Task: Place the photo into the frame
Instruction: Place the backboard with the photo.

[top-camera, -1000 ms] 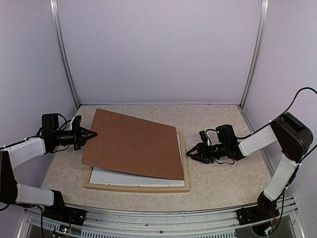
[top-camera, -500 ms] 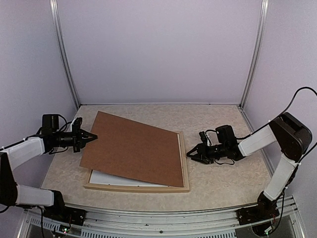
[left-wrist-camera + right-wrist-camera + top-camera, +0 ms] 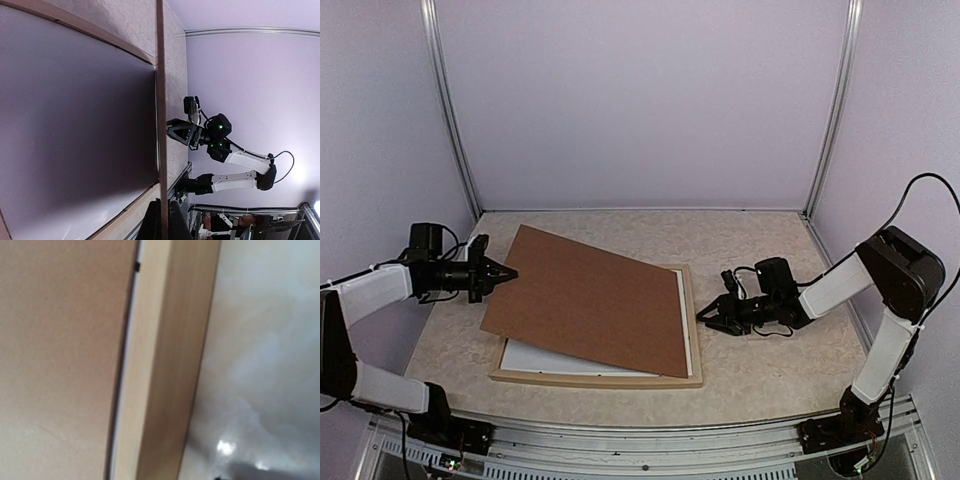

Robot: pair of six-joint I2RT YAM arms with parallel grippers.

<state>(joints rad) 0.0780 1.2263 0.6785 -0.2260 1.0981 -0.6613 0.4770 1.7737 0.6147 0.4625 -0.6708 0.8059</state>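
Left gripper (image 3: 508,272) pinched shut on the brown backing board's (image 3: 590,300) edge, tilting that end up.
Beneath your grip, the photo (image 3: 545,358) lies inside the frame (image 3: 695,340); your right gripper (image 3: 705,318) sits half-open and empty just beside its rail, likely to steady it.

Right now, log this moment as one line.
left jaws: shut on backing board left edge | board: tilted over frame | photo: in frame, mostly covered | right jaws: open beside frame's right rail

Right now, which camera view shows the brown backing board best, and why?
Top external: the whole backing board shows, lying askew over the frame. The left wrist view sees it edge-on; the right wrist view gives only a blurred strip beside the frame rail.
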